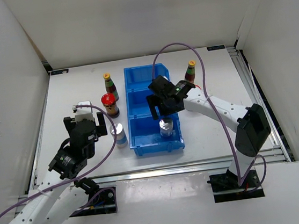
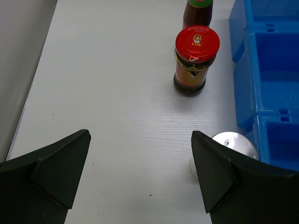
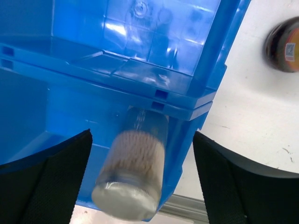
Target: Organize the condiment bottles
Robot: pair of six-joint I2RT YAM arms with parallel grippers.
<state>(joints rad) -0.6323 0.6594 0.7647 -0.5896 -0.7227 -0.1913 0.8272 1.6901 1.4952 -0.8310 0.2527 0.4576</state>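
**A:** Right end effector point(image 1: 163, 114)?

**B:** Released, jaws wide above the silver-topped bottle point(image 1: 166, 126), which sits in the blue bin's point(image 1: 159, 150) six o'clock compartment.

**A:** Handling?

**B:** Probably light, rigid, slick-sided. Pinch the round body below the cap.

I see two white arms with black joints. The left arm point(image 1: 44, 208), left of the blue bin point(image 1: 138, 81), trails a purple cable; the right arm point(image 1: 219, 109), right of that bin, carries another. The left gripper point(image 2: 140, 154) and right gripper point(image 3: 140, 158) have matte black wedge fingers.
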